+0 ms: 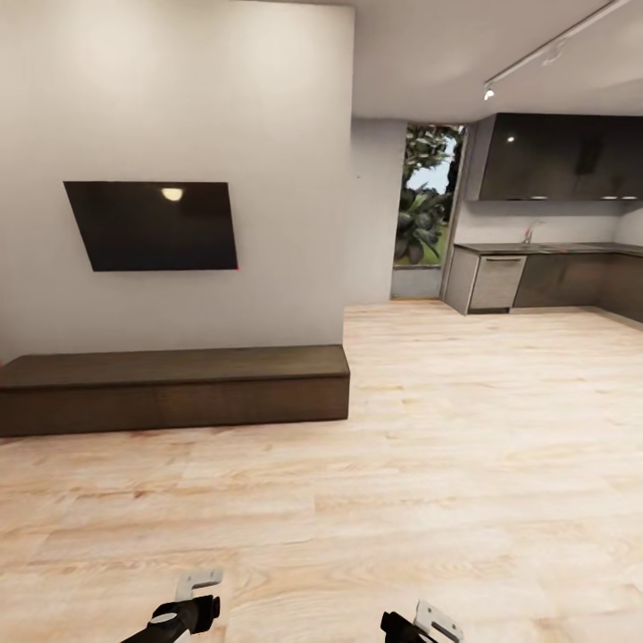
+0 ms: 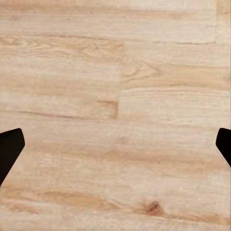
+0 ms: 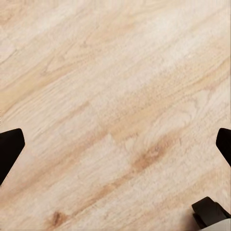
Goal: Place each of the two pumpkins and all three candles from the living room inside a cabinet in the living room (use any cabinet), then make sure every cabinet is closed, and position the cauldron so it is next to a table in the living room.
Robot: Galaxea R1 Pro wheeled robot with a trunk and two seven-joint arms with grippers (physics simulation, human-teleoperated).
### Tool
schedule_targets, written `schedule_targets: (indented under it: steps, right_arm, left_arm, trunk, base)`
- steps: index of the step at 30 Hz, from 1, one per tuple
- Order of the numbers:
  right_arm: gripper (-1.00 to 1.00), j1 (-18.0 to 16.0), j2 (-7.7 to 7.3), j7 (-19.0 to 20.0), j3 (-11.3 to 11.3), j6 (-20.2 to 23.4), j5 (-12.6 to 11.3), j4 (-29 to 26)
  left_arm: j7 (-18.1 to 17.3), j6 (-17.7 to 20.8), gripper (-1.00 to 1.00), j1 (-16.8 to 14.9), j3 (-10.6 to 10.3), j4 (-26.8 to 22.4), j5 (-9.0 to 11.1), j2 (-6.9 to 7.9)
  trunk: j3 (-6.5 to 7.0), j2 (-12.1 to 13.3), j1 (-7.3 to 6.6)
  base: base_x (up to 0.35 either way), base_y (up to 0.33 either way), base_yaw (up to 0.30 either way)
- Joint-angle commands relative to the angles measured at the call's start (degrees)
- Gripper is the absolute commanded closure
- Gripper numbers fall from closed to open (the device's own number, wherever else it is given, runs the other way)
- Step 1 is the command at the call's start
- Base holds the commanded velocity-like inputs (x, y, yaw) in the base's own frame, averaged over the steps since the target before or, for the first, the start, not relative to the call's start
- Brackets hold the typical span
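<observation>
While you face the cabinet (image 1: 174, 388) under the dark wall screen (image 1: 154, 225), all fronts look shut | left tool (image 1: 192, 600) and right tool (image 1: 420, 623) hang low over wooden floor (image 1: 446, 464), spread wide, holding nothing, probably for travel.

Bare wood floor (image 1: 429, 464) ahead & to my right, wide open through to kitchen counters (image 1: 545, 277) at far right. To my left the low dark cabinet (image 1: 174, 388) sits against the wall, fronts shut, top bare. TV (image 1: 156, 225) hangs above it. Under both wrists: plain floorboards.
</observation>
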Motion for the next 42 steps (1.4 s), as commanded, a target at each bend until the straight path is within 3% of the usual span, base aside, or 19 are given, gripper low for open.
schedule_targets:
  steps: [1, 42]
  right_arm:
    - [-1.00, -0.04, -0.02, -0.25, 0.46, -0.32, -0.62, 0.00]
    - [-1.00, -0.04, -0.05, -0.25, 0.42, -0.32, -0.68, 0.00]
  left_arm:
    - [0.23, -0.07, -1.00, -0.02, -0.49, -0.06, 0.41, 0.01]
    - [0.23, -0.13, -1.00, -0.02, -0.49, -0.06, 0.42, 0.06]
  trunk:
    - [-0.06, -0.03, 0.02]
    - [-1.67, -0.03, 0.02]
  base:
    - [0.201, 0.000, 0.001]
    - [0.178, -0.082, 0.000]
